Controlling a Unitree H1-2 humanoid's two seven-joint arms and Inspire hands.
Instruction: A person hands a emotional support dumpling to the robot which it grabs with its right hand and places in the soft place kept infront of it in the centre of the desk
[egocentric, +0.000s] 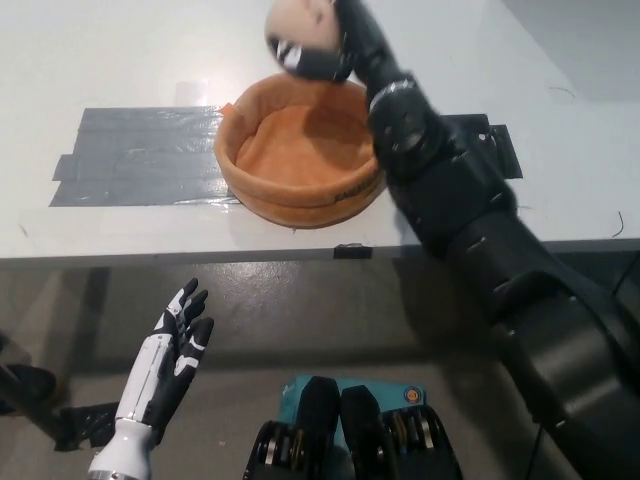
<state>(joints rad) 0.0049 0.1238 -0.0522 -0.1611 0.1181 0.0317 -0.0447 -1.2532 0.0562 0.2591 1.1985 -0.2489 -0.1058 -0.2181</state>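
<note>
My black right hand (322, 45) is shut on the pale, peach-coloured dumpling (297, 25), holding it in the air above the far rim of the soft orange basket (250, 185). The basket stands in the middle of the white desk (120, 60); its inside is bare. My right arm crosses over the basket's right side and hides that part of it. The white left hand (170, 355) rests open at the lower left, below the desk's front edge.
A patch of grey tape (130, 155) lies on the desk left of the basket. A black taped square (490, 140) lies to the right, mostly hidden by my arm. The desk's front edge (200, 255) runs across the picture's middle.
</note>
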